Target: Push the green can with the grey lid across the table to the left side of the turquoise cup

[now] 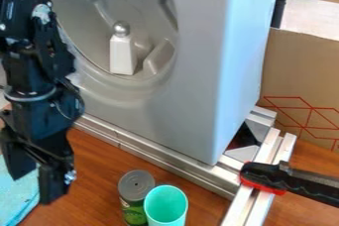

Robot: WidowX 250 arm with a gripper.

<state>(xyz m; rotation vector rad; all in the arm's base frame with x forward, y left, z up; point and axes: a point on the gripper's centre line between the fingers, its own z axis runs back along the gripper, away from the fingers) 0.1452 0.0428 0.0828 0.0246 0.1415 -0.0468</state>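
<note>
Well, from where I'm standing, the gripper [33, 190] hangs fingers-down in front of the grey housing [189, 91], off toward its left end. Its jaws stand apart, a fair gap between them, and I can't see anything gripped there. Nearest is the blue-green cloth [17, 200], lying flat at the far left in front of the housing, below and beside the fingers; whether they touch it I can't tell.

A lidded can [136, 185] and a turquoise cup [165, 207] stand upright side by side on the wooden table [92, 175], in front of the housing and to the right of the jaws, well apart from them. Both have their long axis up and down, and the cup's mouth faces up. A white bottle with a silver ball top [122, 54] stands inside the housing's round hollow, above and right of the jaws.
</note>
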